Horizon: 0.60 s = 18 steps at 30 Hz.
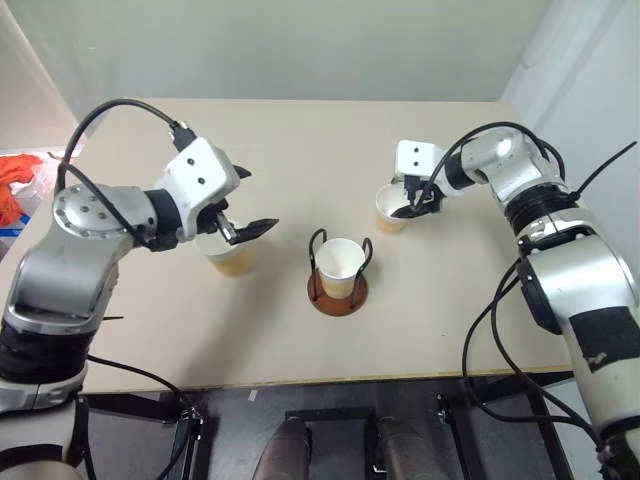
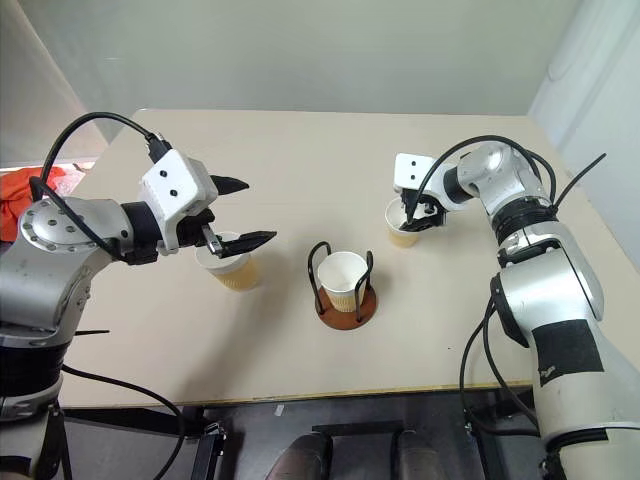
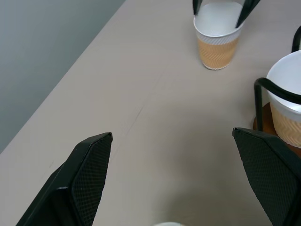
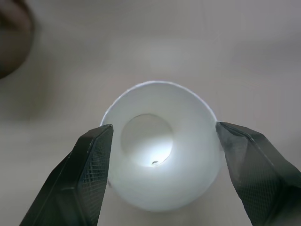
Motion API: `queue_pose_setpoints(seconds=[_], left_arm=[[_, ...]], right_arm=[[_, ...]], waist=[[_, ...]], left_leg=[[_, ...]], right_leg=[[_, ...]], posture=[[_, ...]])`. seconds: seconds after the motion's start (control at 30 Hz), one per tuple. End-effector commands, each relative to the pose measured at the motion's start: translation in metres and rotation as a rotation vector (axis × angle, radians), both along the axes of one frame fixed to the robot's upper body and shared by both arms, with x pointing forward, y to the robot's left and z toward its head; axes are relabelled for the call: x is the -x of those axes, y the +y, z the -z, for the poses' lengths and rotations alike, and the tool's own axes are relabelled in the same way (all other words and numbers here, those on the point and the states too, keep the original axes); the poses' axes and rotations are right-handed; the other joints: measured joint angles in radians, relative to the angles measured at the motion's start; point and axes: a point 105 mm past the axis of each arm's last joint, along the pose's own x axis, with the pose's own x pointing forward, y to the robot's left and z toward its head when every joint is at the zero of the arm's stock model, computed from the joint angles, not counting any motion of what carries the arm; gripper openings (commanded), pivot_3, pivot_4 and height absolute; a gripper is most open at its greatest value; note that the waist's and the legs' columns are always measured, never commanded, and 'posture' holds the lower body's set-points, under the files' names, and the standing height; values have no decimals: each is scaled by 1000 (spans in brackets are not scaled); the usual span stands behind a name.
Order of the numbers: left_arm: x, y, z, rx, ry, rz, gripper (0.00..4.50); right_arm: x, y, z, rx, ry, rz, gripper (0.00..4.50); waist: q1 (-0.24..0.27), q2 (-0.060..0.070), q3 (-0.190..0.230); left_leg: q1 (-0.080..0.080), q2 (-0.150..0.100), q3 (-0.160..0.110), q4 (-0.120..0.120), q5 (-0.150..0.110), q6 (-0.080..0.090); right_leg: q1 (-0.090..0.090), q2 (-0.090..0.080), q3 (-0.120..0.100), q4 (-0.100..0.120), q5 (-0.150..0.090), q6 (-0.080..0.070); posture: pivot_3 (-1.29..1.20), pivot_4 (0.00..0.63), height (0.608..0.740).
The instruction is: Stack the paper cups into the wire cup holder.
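A: Right wrist view put the right end effector (image 4: 160, 176) straddling a cup (image 4: 162, 157), one finger on each side of the rim, jaws wide and not yet pressing the paper. Nothing was held.

B: Agreed. From the head views that cup (image 1: 391, 209) stood upright on the bench (image 1: 300, 140), well to the right of the wire holder (image 1: 338, 285). Advice for the grip?

A: My judgement: close gently just below the rolled rim, centred across the mouth. Thin paper would buckle if squeezed hard, and an off-centre pinch might tip it. Then lift straight up before carrying it over.

B: And the left end effector (image 2: 235, 212)?

A: Fully spread, empty, hovering over another cup (image 2: 232, 267) at the left of the holder. It looked to be waiting its turn; best kept clear of the holder's loops.

B: Holder state?

A: One cup (image 2: 342, 279) already sat inside it, between the two dark wire loops, on the reddish-brown base. So one of three seemed placed, two remaining.

B: Cup appearance?

A: Small, tapered, tan-yellow ribbed outside, white inside, white rolled rim. All three alike. The one under the right end effector was empty, with a tiny dark speck at its bottom.

B: Nesting should need a square, vertical drop into the seated cup.
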Motion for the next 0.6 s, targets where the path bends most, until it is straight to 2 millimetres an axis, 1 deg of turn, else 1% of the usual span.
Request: queue_pose_setpoints(seconds=[0.03, 0.2, 0.3, 0.33, 0.4, 0.5, 0.6], left_arm=[[5, 2, -12, -6, -54, -15, 4500], [4, 1, -13, -7, -55, -13, 4500], [3, 1, -13, -8, -56, -9, 4500], [3, 0, -13, -8, -53, -5, 4500], [3, 0, -13, -8, -48, 2, 4500], [4, -3, -12, -6, -41, 18, 4500], [5, -6, -14, -1, -45, 27, 4500]], right_arm=[[-5, 1, -30, -32, -103, 9, 3704], [-1, -1, -50, -44, -123, -16, 3704], [7, 2, -66, -78, -112, -68, 3704], [11, 3, -66, -80, -83, -98, 3704], [17, 4, -62, -76, -30, -139, 3704], [17, 3, -42, -36, 24, -130, 3704], [12, 1, -20, -27, 61, -80, 3704]], waist=[[0, 0, 0], [-2, 0, 0], [-2, 0, 0], [-2, 0, 0], [-2, 0, 0], [-2, 0, 0], [-2, 0, 0]], left_leg=[[1, 0, 0, 0, 0, 0], [2, 0, 0, 0, 0, 0], [2, 0, 0, 0, 0, 0], [2, 0, 0, 0, 0, 0], [2, 0, 1, -1, 0, -1], [2, 0, 1, -1, 0, -1], [3, 0, 1, 0, 0, -1]], right_leg=[[0, 0, 0, 1, 0, 0], [0, 0, 0, 3, 0, -1], [0, 0, 0, 2, -1, -1], [0, 0, 0, 2, -1, -2], [1, 0, 0, 2, -1, -2], [1, 0, 0, 2, -1, -2], [1, 0, 0, 2, -1, -2]], posture=[[0, 150, 740], [0, 150, 740], [0, 150, 740], [0, 150, 740], [0, 150, 740], [0, 150, 740], [0, 150, 740]])
